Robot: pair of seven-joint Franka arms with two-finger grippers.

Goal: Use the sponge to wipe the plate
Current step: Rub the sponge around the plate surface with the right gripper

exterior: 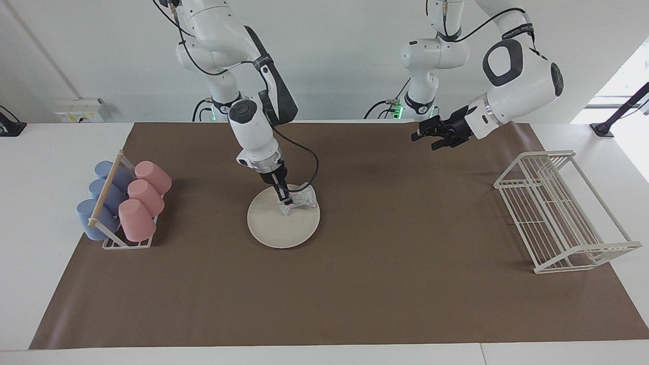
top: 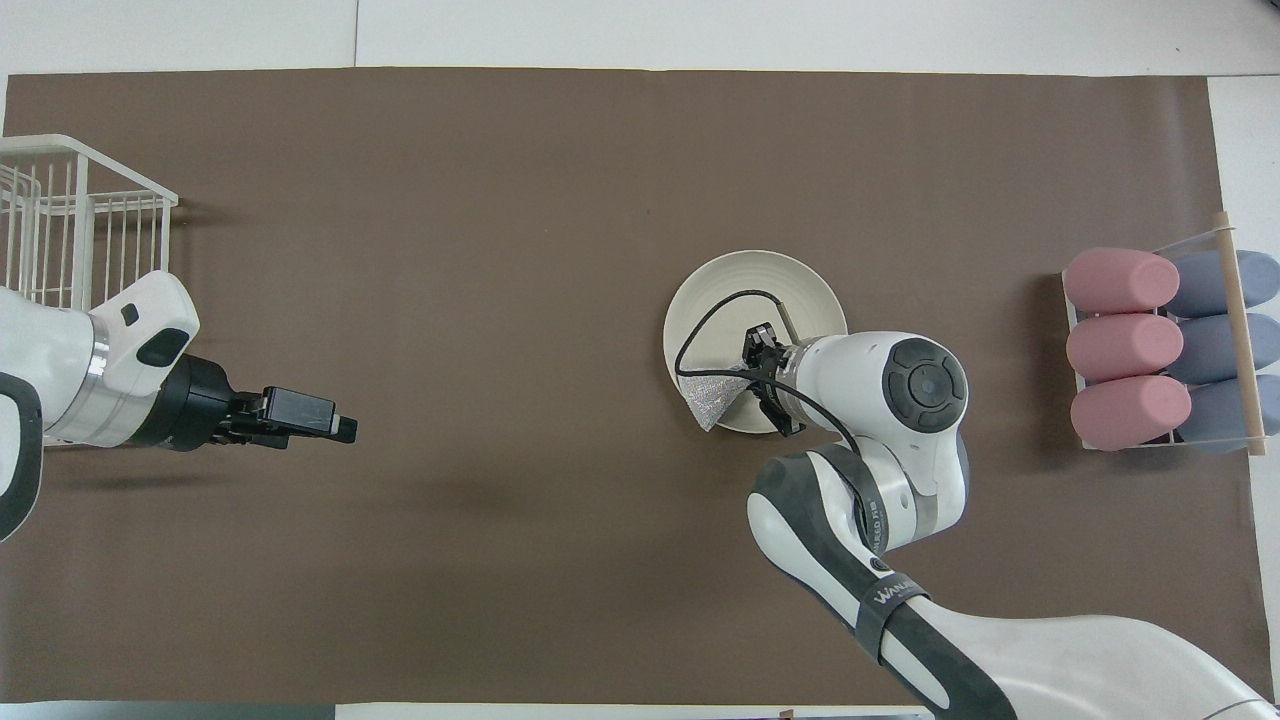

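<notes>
right gripper [exterior: 284, 202] clamped on sponge [exterior: 300, 198], pressing it onto plate [exterior: 276, 225] at mid-table; sponge looks soft, crumples, best pinched mid-body; plate stiff, likely slides on mat; left gripper [exterior: 423, 133] waits over mat, fingers: cannot tell

The right gripper [exterior: 284, 202] points steeply down, fingers seemingly clamped; the left gripper [exterior: 419, 135] waits raised, angled downward.

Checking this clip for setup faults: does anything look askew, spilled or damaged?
Nothing is spilled or broken. The only oddity: the sponge in the right gripper is crumpled and overhangs the rim of the plate on the side nearer the robots. The left gripper waits above the mat.
</notes>
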